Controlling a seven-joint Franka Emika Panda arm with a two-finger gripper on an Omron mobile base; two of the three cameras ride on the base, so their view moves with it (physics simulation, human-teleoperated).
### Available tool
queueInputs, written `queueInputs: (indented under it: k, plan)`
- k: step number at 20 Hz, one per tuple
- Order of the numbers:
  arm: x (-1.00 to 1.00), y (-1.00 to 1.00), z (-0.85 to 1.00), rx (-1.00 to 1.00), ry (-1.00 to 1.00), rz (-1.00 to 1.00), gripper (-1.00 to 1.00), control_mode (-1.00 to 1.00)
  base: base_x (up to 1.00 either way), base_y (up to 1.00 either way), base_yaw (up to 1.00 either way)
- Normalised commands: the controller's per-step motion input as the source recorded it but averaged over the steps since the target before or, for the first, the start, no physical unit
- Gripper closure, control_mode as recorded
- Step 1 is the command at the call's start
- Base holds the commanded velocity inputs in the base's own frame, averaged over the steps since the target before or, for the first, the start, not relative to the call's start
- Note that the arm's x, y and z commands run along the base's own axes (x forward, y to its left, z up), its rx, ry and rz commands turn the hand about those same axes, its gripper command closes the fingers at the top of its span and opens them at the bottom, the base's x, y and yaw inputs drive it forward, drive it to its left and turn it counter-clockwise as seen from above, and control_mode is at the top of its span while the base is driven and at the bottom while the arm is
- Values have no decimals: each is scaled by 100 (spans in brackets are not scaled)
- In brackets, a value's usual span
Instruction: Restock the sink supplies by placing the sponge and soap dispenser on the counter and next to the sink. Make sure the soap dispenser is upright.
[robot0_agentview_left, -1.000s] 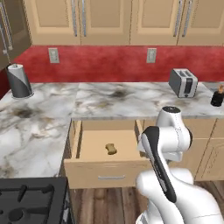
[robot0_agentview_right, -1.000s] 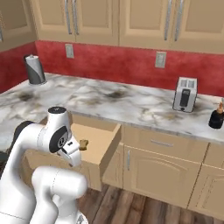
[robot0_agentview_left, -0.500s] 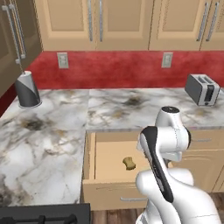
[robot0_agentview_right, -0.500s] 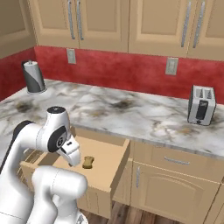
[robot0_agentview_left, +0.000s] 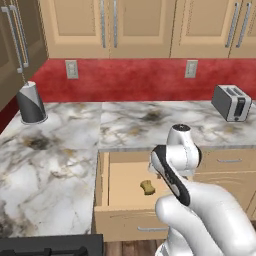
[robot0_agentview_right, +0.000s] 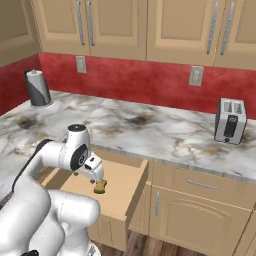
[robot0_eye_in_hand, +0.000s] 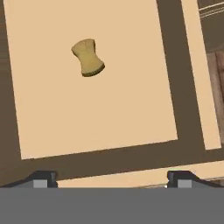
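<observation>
The sponge (robot0_agentview_left: 147, 187) (robot0_agentview_right: 101, 187) (robot0_eye_in_hand: 88, 57), a small yellowish-tan block, lies on the floor of an open wooden drawer (robot0_agentview_left: 102, 176) (robot0_agentview_right: 136, 184) under the marble counter (robot0_agentview_left: 60, 160) (robot0_agentview_right: 165, 135). My gripper (robot0_eye_in_hand: 111, 179) (robot0_agentview_right: 97, 175) hangs over the drawer, above the sponge and apart from it. It is open, with nothing between its fingertips (robot0_eye_in_hand: 43, 177). In the hand view the sponge sits up and to the left of the fingers. The soap dispenser and the sink are out of view.
A silver toaster (robot0_agentview_left: 231, 102) (robot0_agentview_right: 229, 120) stands on the counter at the right by the red backsplash. A paper towel roll (robot0_agentview_left: 31, 102) (robot0_agentview_right: 38, 88) stands at the far left. A dark stove edge (robot0_agentview_left: 50, 245) lies at the lower left.
The base has driven, so the whole scene has shifted right and come closer in both base views. The sponge lies where it was in the drawer. The gripper stays open.
</observation>
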Motion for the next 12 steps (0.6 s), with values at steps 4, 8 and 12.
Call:
queueInputs:
  k: [4, 8, 12]
  plan:
    - [84, 19, -59, -5, 18, 14, -100, -100, 0, 0, 0]
    - [52, 18, -78, -5, 17, 5, -100, -100, 0, 0, 0]
    - [24, 2, -61, 0, 3, 1, -100, -100, 0, 0, 0]
